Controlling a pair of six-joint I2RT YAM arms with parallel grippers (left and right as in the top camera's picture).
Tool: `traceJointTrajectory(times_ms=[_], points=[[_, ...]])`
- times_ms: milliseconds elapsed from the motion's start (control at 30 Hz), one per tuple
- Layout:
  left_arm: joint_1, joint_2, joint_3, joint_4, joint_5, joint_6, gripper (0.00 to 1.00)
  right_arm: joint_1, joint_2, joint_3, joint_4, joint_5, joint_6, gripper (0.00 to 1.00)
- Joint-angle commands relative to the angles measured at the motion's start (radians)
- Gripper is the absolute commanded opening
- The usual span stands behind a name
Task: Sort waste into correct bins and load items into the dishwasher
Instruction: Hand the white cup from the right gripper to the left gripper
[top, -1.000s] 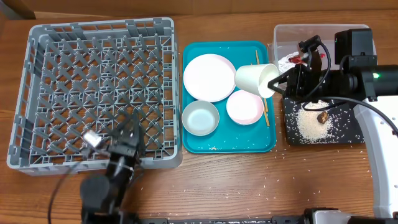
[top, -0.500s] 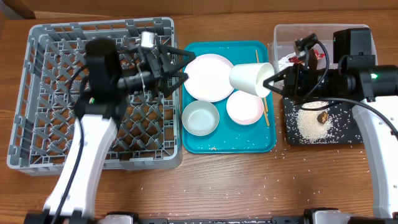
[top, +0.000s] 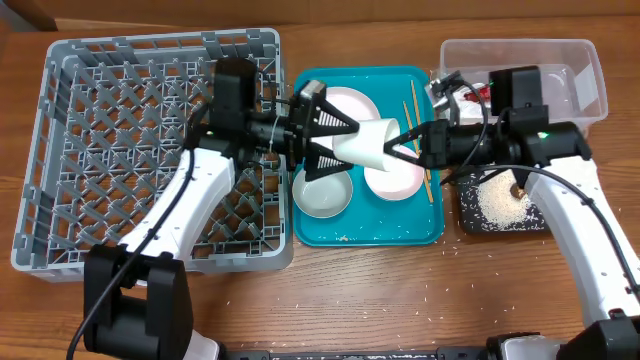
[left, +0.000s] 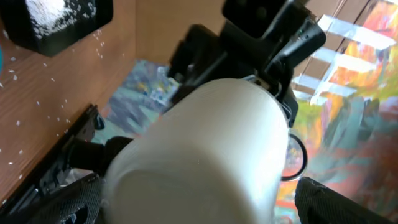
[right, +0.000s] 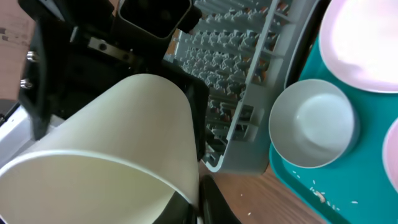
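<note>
Holding the cup in the air between two grippers

The small white cup (top: 365, 143) is held on its side. Its rim is pinched by the right gripper (top: 400, 141), whose jaws are pressed together on the thin wall. In the right wrist view the cup (right: 106, 149) is seen just ahead of the dark finger (right: 214, 205), with its rim nearest to that camera. The left gripper (top: 335, 140) is placed at the opposite end with its jaws spread wide, one on each side of the cup's base. Whether they touch it cannot be told. In the left wrist view the cup (left: 199, 155) is seen between the two dark fingers (left: 68, 199).

Directly under both grippers the teal tray (top: 380, 228) is seen. On it the plate (top: 355, 103), a grey-white bowl (top: 322, 192), a pinkish bowl (top: 400, 180) and the chopsticks (top: 412, 100) are laid. The grey dish rack (top: 120, 150) lies behind the left gripper, beneath its arm. The black tray (top: 532, 222) with rice grains (top: 490, 200) and the clear tub (top: 570, 60) are found behind the right gripper, beside its arm.
</note>
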Motion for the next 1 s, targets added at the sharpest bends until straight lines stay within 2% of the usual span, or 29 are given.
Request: traceJointTrajectory(times_ms=[0,33,67,267,367,567,633,700,733,800,867,967], points=[[-0.004,0.002,0.021,0.007,0.038,-0.005,1.00,0.022,0.001,-0.024,0.032,-0.045,0.022,0.04],[-0.004,0.002,0.021,0.007,0.038,-0.008,0.99,0.026,0.003,-0.028,0.041,-0.045,0.026,0.04],[-0.004,0.002,0.021,0.007,0.039,-0.008,0.93,0.030,0.003,-0.029,0.048,-0.044,0.029,0.04],[-0.005,0.002,0.021,0.006,0.038,-0.038,0.90,0.047,0.003,-0.031,0.098,-0.044,0.056,0.04],[-0.005,0.002,0.021,0.006,0.039,-0.037,0.80,0.054,0.005,-0.031,0.120,-0.033,0.075,0.04],[-0.022,0.002,0.021,0.012,0.039,-0.036,0.79,0.054,0.011,-0.031,0.146,-0.009,0.101,0.04],[-0.028,0.001,0.021,0.014,0.039,-0.037,0.68,0.054,0.017,-0.031,0.155,-0.010,0.101,0.04],[-0.032,0.001,0.021,0.014,0.039,-0.037,0.50,0.054,0.021,-0.031,0.159,-0.010,0.101,0.06],[-0.032,0.001,0.021,0.014,0.039,-0.037,0.42,0.054,0.021,-0.031,0.161,-0.010,0.101,0.09],[-0.032,0.001,0.021,0.014,0.039,-0.037,0.32,0.054,0.021,-0.031,0.163,-0.010,0.101,0.15],[-0.032,0.001,0.021,0.014,0.039,-0.037,0.29,0.054,0.021,-0.031,0.169,-0.010,0.101,0.21],[-0.030,0.001,0.021,0.015,0.039,-0.037,0.27,0.054,0.021,-0.031,0.173,-0.010,0.101,0.36]])
